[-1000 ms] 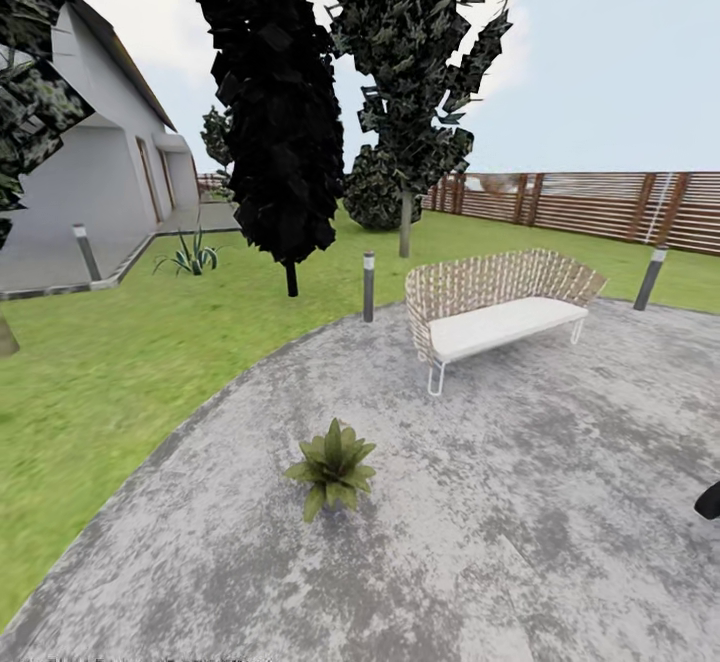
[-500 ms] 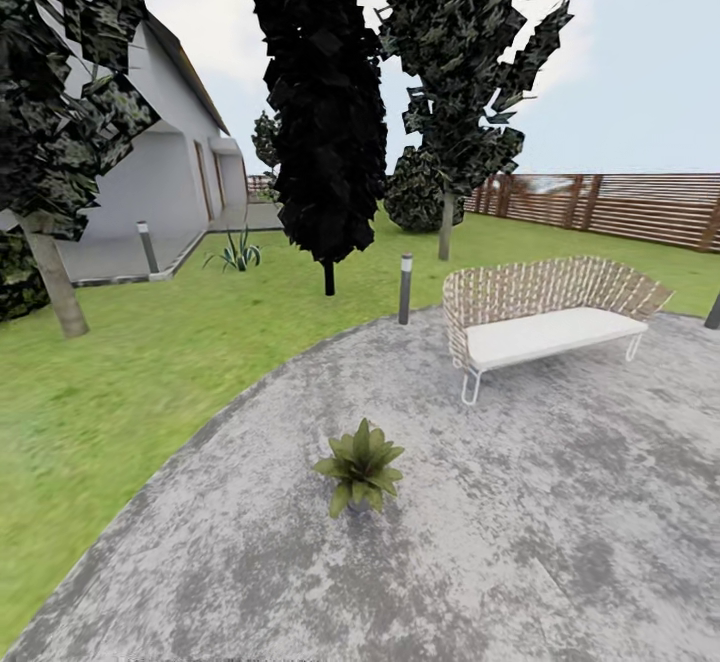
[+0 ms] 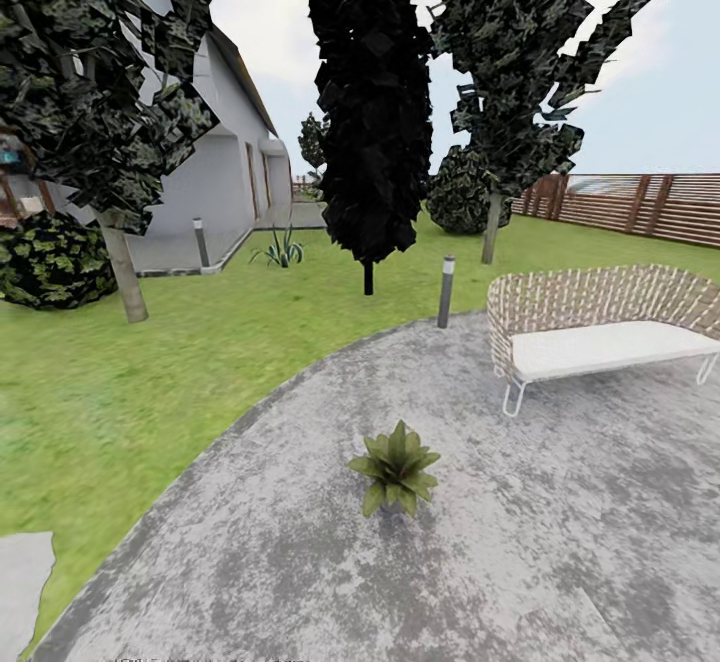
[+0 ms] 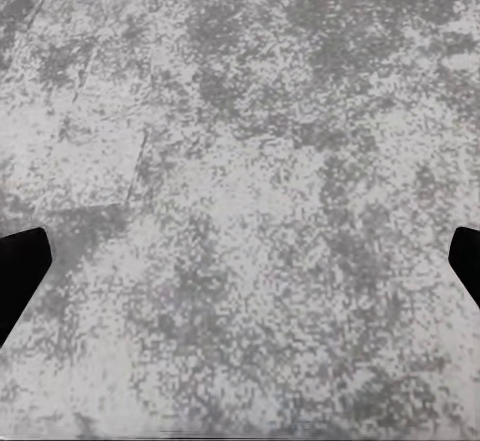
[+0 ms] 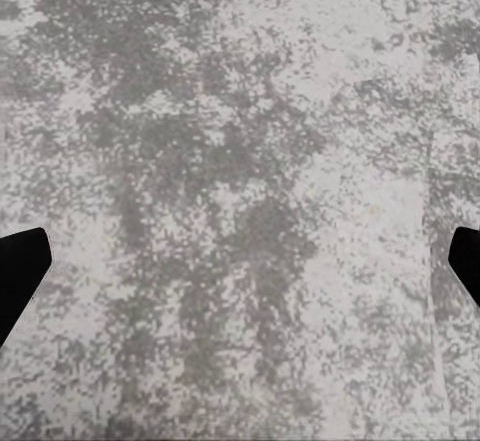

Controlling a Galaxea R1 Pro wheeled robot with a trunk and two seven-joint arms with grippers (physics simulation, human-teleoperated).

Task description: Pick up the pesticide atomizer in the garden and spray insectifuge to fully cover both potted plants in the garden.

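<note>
One potted plant (image 3: 396, 467), a small low rosette of pointed green leaves, stands on the grey paved patio (image 3: 520, 542) a little below the middle of the head view. The pesticide atomizer is out of view. My left gripper (image 4: 240, 271) looks down on bare grey paving, its dark fingertips (image 4: 20, 271) far apart at the picture's edges, open with nothing between them. My right gripper (image 5: 240, 271) is likewise open over the paving, one dark fingertip (image 5: 20, 271) at each side.
A wicker bench (image 3: 600, 327) with a white cushion stands at the right on the patio. A short bollard lamp (image 3: 445, 292) marks the patio's edge. Lawn (image 3: 130, 392) lies to the left, with tall dark trees (image 3: 372, 92), a house (image 3: 215, 172) and a wooden fence (image 3: 640, 204) behind.
The whole head view has swung to the left: plant, bench and trees have shifted right in the picture, and more lawn, a tree and a shrub show at the left. The dark arm part at the right edge has left the picture.
</note>
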